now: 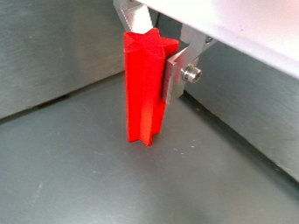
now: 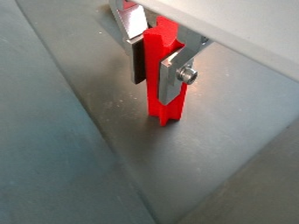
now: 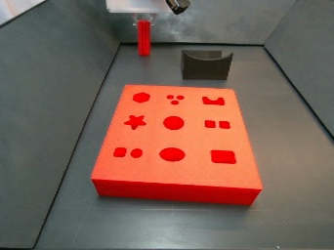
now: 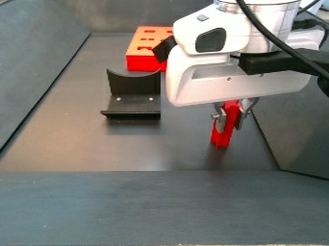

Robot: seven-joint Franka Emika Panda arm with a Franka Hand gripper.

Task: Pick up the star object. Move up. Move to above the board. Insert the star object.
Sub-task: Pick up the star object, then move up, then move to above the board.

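Note:
The star object point(image 1: 145, 87) is a slim red star-section peg standing upright, its lower end on or just above the grey floor. My gripper point(image 1: 152, 80) is shut on the star object point(image 2: 162, 83), with a silver finger point(image 2: 173, 72) pressed against each side in both wrist views. In a side view the peg point(image 3: 143, 37) stands at the far end, well beyond the board point(image 3: 177, 137), under the gripper point(image 3: 141, 16). The board point(image 4: 145, 43) is a flat red block with darker cut-outs. From the opposite side the gripper point(image 4: 232, 117) grips the peg point(image 4: 224, 133).
A dark grey U-shaped holder point(image 3: 204, 64) sits on the floor between the peg and the board, also seen as the holder point(image 4: 131, 96). Grey walls point(image 3: 78, 59) enclose the floor, and one wall point(image 1: 251, 105) is close beside the peg.

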